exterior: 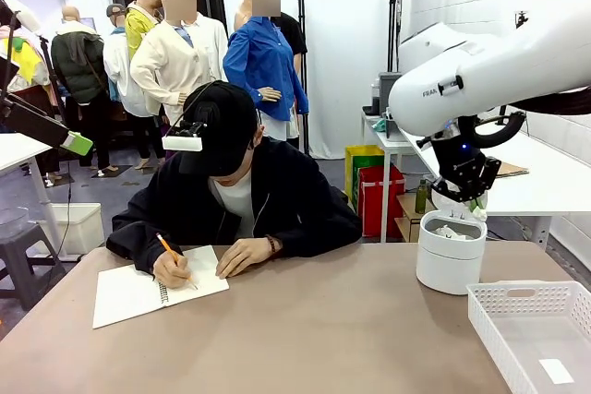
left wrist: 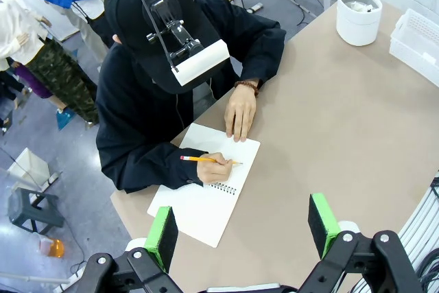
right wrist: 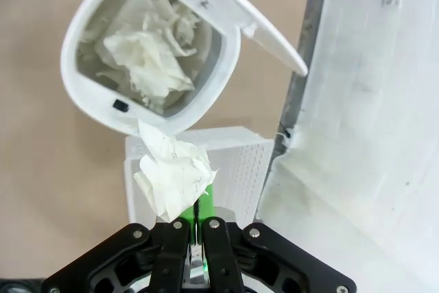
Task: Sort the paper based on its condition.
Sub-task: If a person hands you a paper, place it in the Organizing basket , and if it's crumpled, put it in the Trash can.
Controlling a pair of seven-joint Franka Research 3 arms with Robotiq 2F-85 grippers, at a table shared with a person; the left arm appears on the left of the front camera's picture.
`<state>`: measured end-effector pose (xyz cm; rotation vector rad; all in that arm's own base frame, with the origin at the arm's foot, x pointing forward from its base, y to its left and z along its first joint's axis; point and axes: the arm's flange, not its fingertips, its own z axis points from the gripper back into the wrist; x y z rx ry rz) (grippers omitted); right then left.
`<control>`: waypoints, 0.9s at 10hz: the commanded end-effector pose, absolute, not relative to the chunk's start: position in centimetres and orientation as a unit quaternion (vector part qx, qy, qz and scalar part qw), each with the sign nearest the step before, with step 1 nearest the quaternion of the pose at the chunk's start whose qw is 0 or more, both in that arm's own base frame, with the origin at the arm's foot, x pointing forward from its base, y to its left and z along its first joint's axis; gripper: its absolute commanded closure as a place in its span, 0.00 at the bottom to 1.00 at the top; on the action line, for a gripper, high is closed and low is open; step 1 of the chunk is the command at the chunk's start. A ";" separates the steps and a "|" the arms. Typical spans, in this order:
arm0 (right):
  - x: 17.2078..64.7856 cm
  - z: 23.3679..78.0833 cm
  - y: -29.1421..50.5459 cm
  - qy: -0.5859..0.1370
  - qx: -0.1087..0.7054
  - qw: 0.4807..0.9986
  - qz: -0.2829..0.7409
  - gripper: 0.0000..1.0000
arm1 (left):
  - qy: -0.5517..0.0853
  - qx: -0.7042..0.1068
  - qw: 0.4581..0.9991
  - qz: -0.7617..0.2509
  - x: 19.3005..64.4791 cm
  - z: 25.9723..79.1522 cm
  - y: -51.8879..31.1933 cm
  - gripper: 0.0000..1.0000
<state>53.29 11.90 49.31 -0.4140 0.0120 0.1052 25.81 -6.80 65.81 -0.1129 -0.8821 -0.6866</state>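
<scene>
Right gripper (right wrist: 199,219) clenched on crumpled paper (right wrist: 173,176) above white bin (right wrist: 92,101): light, soft, springy, best pinched at a protruding fold, judging by its look.

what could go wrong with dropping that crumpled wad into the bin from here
1. In the right wrist view the crumpled paper wad sits over the white bin rim, not its opening, so it might bounce onto the table.
2. The bin already holds crumpled paper piled high, so a new wad could roll off.
3. The right gripper pinches only the wad's edge; it may cling to the green pads on release.
</scene>
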 end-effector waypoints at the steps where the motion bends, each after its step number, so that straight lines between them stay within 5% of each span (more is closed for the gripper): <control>1: 56.0 48.7 12.6 0.000 -0.216 0.975 0.048 1.00 | -0.419 -0.053 0.847 -0.325 25.8 65.8 -6.7 0.00; 4: 53.3 49.3 11.9 0.006 -0.205 0.977 0.052 1.00 | -0.419 -0.053 0.847 -0.325 25.8 65.8 -6.7 0.00; 9: 58.1 48.0 11.7 -0.030 -0.218 0.956 0.192 1.00 | -0.419 -0.053 0.847 -0.325 25.8 65.8 -6.7 0.00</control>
